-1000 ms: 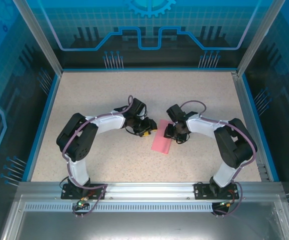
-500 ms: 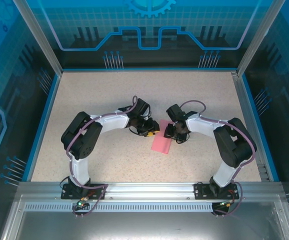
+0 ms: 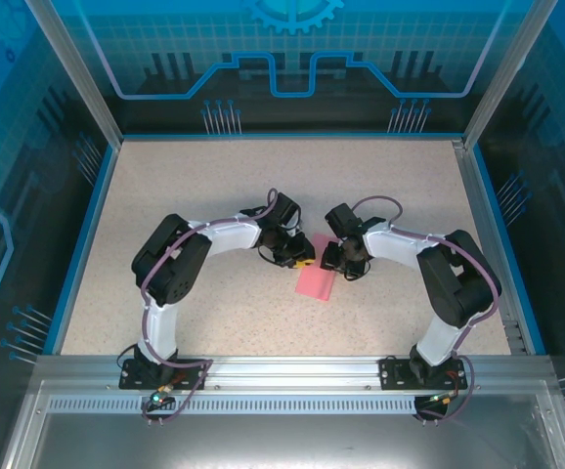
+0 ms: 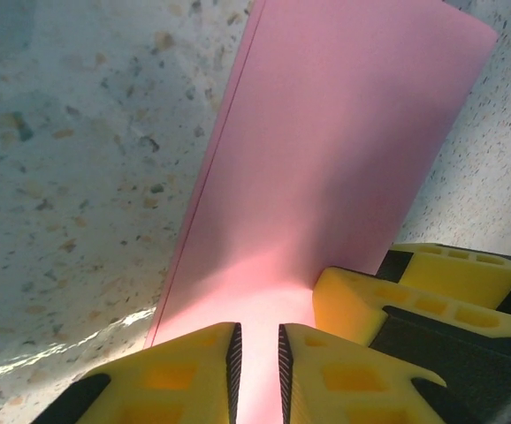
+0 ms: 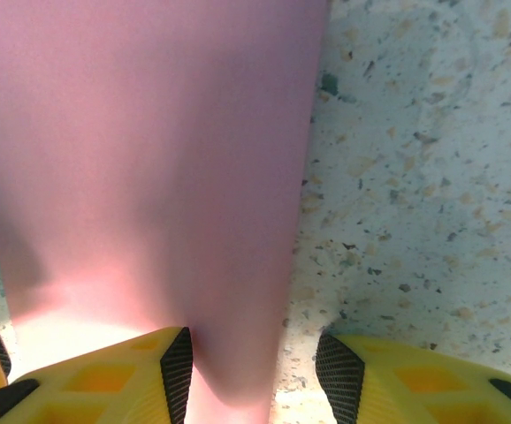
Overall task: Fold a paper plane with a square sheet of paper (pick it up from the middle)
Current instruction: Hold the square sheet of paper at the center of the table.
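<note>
Speckled beige tabletop is lying inside a blue-panelled enclosure, and both arms are bending inward to meet near its middle. The pink sheet of paper is resting flat there, already folded into a narrow strip, its middle tucked under the two grippers.

The left gripper is sitting low over that middle part. In its wrist view the yellow fingers are standing almost together, with a thin slit between them and pink showing through. Whether they are pinching a layer or just pressing on top, I cannot tell. A second layer's edge is running along the strip's long left side.

The right gripper is just beside it. Its jaws are standing apart and straddling the strip's long edge, one pad over the paper and the other over bare table. It is clamping nothing.

Judging from this, the risks are these:
- The two sets of fingers are crowding the strip's middle, so a small sideways move could knock them together.
- If the left fingers are catching a single layer, lifting could peel the fold open rather than carry the strip.
- With the right jaws gripping nothing, a pull from the left could drag the thin paper across the table, skewing the crease or crumpling that middle part.
</note>
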